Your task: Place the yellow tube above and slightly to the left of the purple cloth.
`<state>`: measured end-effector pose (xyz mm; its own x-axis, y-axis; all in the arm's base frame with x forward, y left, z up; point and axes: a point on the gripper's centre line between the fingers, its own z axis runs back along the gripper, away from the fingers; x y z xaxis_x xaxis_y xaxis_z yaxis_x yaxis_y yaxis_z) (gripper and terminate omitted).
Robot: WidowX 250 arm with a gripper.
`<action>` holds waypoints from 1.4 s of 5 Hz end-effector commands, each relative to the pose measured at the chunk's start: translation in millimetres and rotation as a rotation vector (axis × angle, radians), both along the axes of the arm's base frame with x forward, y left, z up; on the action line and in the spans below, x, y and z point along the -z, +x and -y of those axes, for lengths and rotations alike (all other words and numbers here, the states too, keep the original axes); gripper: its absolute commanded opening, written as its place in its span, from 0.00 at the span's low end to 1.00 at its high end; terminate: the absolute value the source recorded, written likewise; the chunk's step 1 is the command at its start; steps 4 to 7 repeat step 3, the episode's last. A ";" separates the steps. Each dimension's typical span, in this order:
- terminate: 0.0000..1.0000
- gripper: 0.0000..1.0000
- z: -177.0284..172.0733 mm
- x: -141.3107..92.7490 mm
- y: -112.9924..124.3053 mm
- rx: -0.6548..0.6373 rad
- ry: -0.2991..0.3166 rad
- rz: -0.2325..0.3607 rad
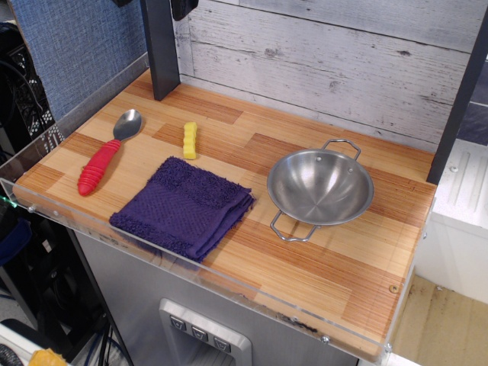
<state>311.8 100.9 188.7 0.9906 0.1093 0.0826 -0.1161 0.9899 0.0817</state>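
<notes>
The yellow tube (190,140) lies on the wooden tabletop, a short ribbed stick pointing front to back. It sits just beyond the far left corner of the purple cloth (184,206), close to it but apart. The cloth is folded and lies flat near the front edge. Only a dark piece of the gripper (183,7) shows at the top edge, high above the table and far from both things. Its fingertips are cut off by the frame, but it is open. Nothing hangs from it.
A red-handled spoon (105,156) lies left of the tube. A steel bowl (319,187) with two handles stands to the right of the cloth. A dark post (160,49) rises at the back left. A clear lip (191,268) rims the table's front edge.
</notes>
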 end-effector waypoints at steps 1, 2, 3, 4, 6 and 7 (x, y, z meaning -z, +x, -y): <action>0.00 1.00 -0.3 -21.0 -6.6 -0.001 0.019 0.052; 0.00 1.00 -0.3 -21.0 -6.6 -0.001 0.019 0.052; 1.00 1.00 -0.3 -21.0 -6.6 -0.001 0.019 0.052; 1.00 1.00 -0.3 -21.0 -6.6 -0.001 0.019 0.052; 1.00 1.00 -0.3 -21.0 -6.6 -0.001 0.019 0.052; 1.00 1.00 -0.3 -21.0 -6.6 -0.001 0.019 0.052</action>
